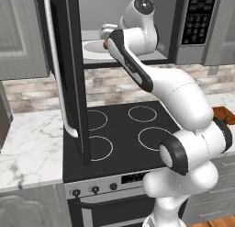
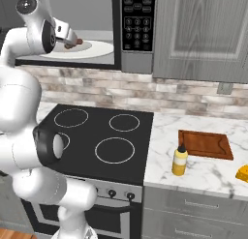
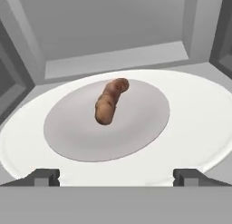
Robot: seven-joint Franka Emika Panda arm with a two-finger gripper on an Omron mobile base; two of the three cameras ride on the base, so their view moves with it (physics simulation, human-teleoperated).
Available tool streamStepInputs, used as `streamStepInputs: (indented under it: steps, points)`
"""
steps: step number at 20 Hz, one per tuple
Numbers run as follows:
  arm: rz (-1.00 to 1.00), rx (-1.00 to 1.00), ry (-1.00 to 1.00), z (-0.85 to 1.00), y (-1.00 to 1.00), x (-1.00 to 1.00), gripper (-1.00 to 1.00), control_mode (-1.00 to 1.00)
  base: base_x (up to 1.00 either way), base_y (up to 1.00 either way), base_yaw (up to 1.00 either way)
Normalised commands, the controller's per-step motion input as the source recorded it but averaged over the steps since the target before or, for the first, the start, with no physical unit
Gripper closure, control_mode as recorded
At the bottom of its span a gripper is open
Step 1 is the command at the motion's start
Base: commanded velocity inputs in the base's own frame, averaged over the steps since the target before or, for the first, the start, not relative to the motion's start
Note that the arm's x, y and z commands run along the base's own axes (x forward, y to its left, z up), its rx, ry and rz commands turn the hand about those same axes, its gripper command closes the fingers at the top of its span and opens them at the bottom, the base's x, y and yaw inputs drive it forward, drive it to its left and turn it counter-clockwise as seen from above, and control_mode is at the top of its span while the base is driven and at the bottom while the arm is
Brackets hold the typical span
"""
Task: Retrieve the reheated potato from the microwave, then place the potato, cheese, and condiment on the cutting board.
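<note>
With the microwave (image 1: 137,28) door swung open, we hold our gripper (image 3: 116,177), jaws spread wide, just short of the potato (image 3: 111,101) lying mid-plate (image 3: 195,123), so retrieval is under way and next calls for advancing, then closing.

cheese (image 2: 243,173) cut by rt edge, cutting board (image 1: 223,114) fully visible in rt view

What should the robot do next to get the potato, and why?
Probably ease the tool forward and down until its open fingers sit on either side of the potato, then close. The potato lies loose on the white plate just ahead, inside the open microwave, with nothing held yet.
</note>
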Motion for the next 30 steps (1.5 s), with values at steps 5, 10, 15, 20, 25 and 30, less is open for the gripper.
streamStepInputs:
  steps: [5,10,15,20,25,30]
  points:
    - [-0.04,0.0,0.01,0.0,0.01,0.72,-1.0,-1.0,0.0,0.0,0.0]
    - [-0.01,0.0,0.05,-0.01,0.15,0.64,-1.0,-1.0,0.0,0.0,0.0]
    - [0.0,0.0,0.09,-0.05,0.22,0.51,-1.0,-1.0,0.0,0.0,0.0]
    - [-0.02,0.0,0.09,-0.09,0.02,0.35,-1.0,-1.0,0.0,0.0,0.0]
    - [-0.04,0.0,0.1,-0.22,0.0,0.25,-1.0,-1.0,0.0,0.0,0.0]
    - [-0.02,0.0,0.11,-0.35,0.0,0.2,-1.0,-1.0,0.0,0.0,0.0]
